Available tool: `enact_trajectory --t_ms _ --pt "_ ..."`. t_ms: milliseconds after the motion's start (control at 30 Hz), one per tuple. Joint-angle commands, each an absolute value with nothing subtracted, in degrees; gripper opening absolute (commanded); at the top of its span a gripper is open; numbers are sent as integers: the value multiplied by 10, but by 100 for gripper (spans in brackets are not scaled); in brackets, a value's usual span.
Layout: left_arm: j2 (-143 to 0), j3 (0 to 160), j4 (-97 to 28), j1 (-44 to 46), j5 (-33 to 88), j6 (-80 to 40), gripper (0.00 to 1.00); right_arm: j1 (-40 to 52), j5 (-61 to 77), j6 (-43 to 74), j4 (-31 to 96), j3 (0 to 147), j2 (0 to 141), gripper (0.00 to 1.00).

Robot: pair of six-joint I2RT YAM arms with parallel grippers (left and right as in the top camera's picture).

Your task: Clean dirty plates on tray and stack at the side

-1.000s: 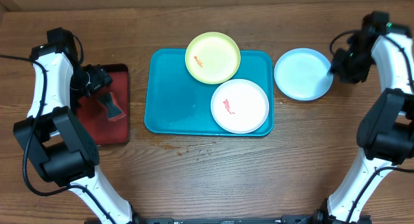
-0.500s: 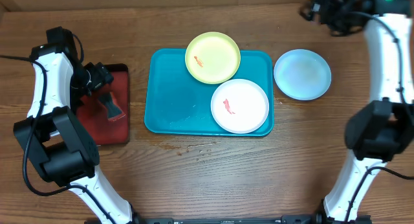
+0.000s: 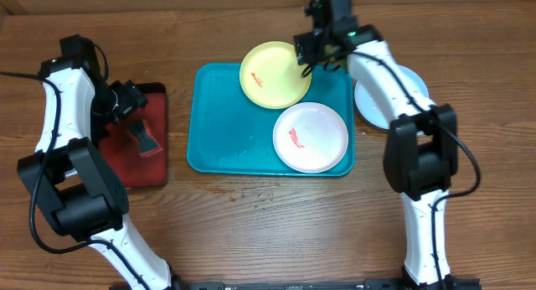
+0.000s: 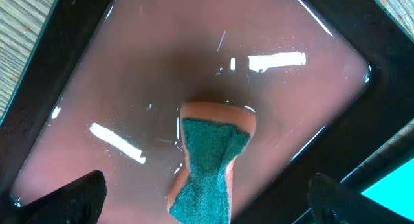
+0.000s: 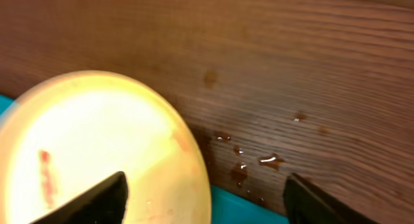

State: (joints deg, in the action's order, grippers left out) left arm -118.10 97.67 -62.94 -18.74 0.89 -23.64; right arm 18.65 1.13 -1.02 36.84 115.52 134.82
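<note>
left fingers [image 4: 72,199] spread — over sponge [image 4: 210,160] | right fingers [image 5: 98,199] spread — above yellow-green plate [image 5: 97,136] rim

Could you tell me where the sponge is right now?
In the overhead view the sponge lies on the dark red tray, left of the teal tray, beneath the open left gripper.

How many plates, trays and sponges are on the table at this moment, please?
Plates: 3 (yellow-green plate, white plate, light blue plate)
Trays: 2 (teal tray, dark red tray)
Sponges: 1
Total: 6
</note>
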Motion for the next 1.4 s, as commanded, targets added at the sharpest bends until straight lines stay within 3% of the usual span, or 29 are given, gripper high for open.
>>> enact_trajectory --t_ms 0,167,300,633,800,967,1200,1367 --pt "-1180 987 -626 -187 13 -233 100 192 -49 -31 362 1153 1366 68" --pt "-1180 987 -625 -187 13 -233 100 197 -48 -31 365 1151 1377 67" --pt "-1180 987 -623 -187 13 -233 100 196 -48 -31 367 1151 1378 58" --pt "-1180 987 -623 -187 13 -233 100 198 5 -30 368 1151 1404 55" --pt "-1180 987 -623 -187 13 -233 100 199 5 -31 368 1152 1406 35" --pt "-1180 987 -623 -187 13 -233 100 199 5 -30 374 1152 1401 4" --pt "-1180 987 -623 -187 13 -233 96 207 45 -22 413 1153 1348 4" --pt "-1180 987 -623 -187 13 -233 95 230 80 50 451 1153 1319 4"
